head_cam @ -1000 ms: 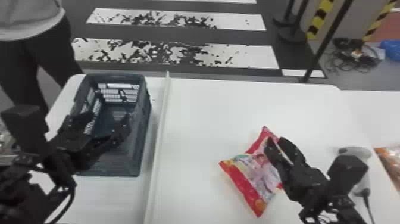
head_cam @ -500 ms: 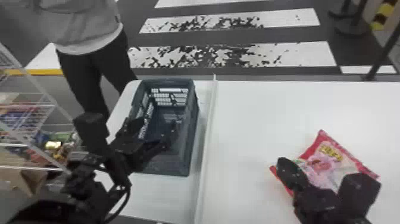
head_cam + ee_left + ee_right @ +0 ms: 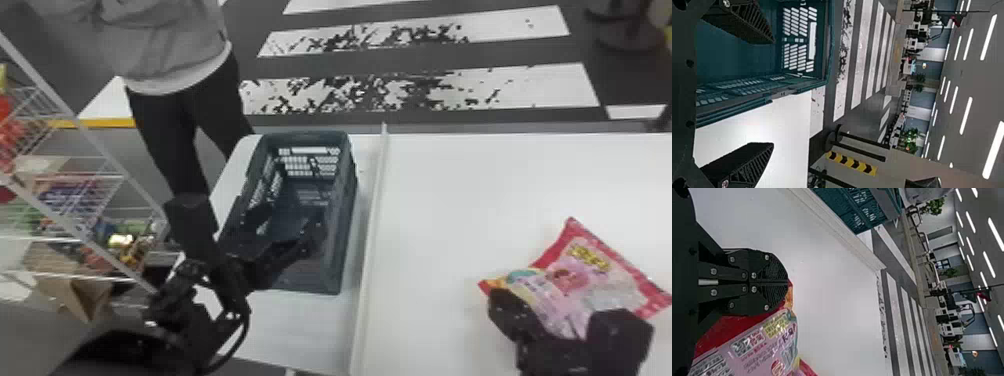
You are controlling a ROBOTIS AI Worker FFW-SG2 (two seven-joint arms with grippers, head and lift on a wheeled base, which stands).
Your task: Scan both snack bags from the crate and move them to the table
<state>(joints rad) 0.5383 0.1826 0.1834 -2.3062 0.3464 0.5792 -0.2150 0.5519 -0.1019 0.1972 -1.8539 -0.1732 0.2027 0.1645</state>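
Well, the table [image 3: 490,180] takes up most of my reach, with the crate [image 3: 345,225] on its left part and a raised rail [image 3: 371,235] between the crate and the wide stretch at right. The bag [image 3: 590,280] is at that right side, its bright face up toward my head and its small print toward my right wrist. My left claw [image 3: 285,225] is at the crate, fingers spread wide, nothing between them. My right claw [image 3: 787,282] has its fingers pressed together on the bag, near one edge. I cannot tell whether the bag is clear of the surface. With so narrow a pinch, I judge it best to turn the wrist slowly, keep the loose part from folding over the print to be scanned, and open only once the bag lies supported.
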